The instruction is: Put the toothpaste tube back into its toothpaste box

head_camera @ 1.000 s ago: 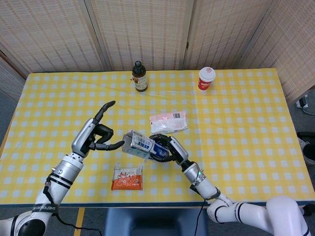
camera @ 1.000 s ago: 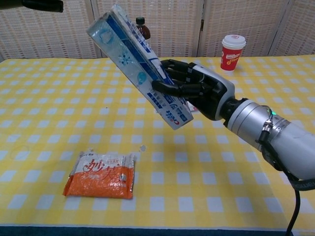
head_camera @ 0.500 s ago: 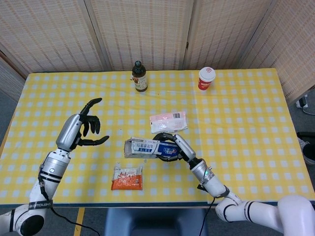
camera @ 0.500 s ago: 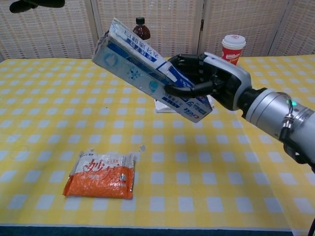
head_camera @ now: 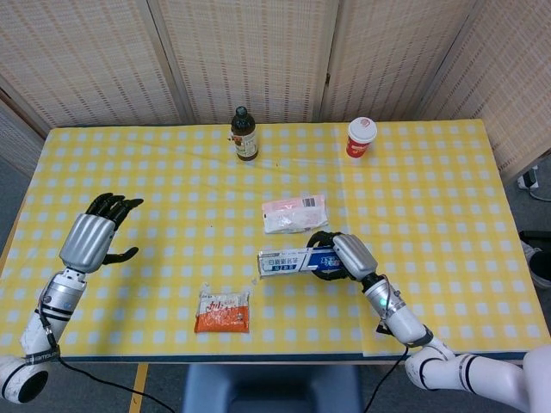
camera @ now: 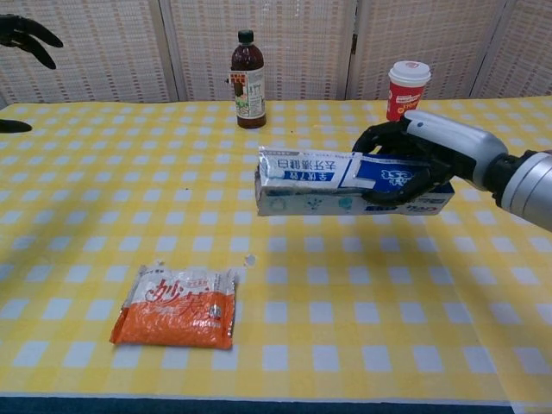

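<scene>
The toothpaste box [head_camera: 288, 261] is white and blue and lies level, its long side running left to right. My right hand [head_camera: 341, 256] grips its right end, with the fingers wrapped around it. In the chest view the box [camera: 332, 182] hangs low over the table to the left of my right hand [camera: 417, 162]. No toothpaste tube shows outside the box, and the box's inside is hidden. My left hand [head_camera: 95, 239] is far to the left, holding nothing, with its fingers spread. Only the fingertips of the left hand [camera: 26, 31] show at the chest view's top left corner.
An orange snack packet [head_camera: 224, 311] lies near the front edge, left of the box. A white packet [head_camera: 295, 212] lies just behind the box. A dark bottle [head_camera: 244, 134] and a red-and-white cup [head_camera: 362, 138] stand at the back of the yellow checked table [head_camera: 448, 215].
My right hand has moved right and down, turning the tilted box level. My left hand has pulled away to the far left and spread its fingers.
</scene>
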You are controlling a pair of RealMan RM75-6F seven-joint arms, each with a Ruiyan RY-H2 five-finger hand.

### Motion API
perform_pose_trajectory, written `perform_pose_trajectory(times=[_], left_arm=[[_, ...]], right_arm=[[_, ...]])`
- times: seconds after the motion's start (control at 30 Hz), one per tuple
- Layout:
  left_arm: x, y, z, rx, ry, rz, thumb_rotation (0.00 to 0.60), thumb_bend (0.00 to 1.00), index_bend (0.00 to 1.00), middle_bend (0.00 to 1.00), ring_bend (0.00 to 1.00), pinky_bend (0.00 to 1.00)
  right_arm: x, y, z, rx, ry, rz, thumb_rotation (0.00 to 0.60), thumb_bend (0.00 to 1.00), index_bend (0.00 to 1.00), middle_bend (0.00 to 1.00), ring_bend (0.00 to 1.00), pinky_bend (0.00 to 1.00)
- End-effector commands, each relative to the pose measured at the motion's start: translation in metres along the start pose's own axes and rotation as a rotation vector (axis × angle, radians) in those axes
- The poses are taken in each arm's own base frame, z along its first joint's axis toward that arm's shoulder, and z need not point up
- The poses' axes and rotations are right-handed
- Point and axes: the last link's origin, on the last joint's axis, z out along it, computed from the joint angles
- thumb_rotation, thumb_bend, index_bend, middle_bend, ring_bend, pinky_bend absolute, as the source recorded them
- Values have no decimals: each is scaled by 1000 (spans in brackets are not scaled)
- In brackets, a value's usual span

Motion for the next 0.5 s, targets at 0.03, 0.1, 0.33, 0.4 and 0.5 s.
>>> perform_pose_trajectory(times=[0.03, 0.1, 0.33, 0.4, 0.5], left_arm=[[-16, -3, -23, -17, -28, 72, 600, 213, 154, 252, 164, 132], [-21, -3, -29, -21, -37, 79, 600, 213, 147, 249, 161, 128], [-29, -4, -39, -15, -55, 67, 600, 213, 125, 245, 158, 116], [-31, -5, -40, -13, -60, 64, 600, 213, 125, 245, 159, 116], [-32, -4, -41, -16, -61, 70, 600, 212, 122, 244, 158, 116]], right_arm=[[-9, 21, -4, -74, -25, -52, 600, 324, 519, 372, 384, 338], [-15, 26, -2, -85, -33, -76, 600, 324, 519, 347, 374, 332], [-26, 32, 2, -97, -87, -92, 600, 324, 402, 229, 275, 267], [-27, 33, 1, -101, -102, -99, 600, 324, 356, 193, 237, 240], [-27, 33, 0, -102, -120, -104, 600, 324, 232, 101, 165, 179]])
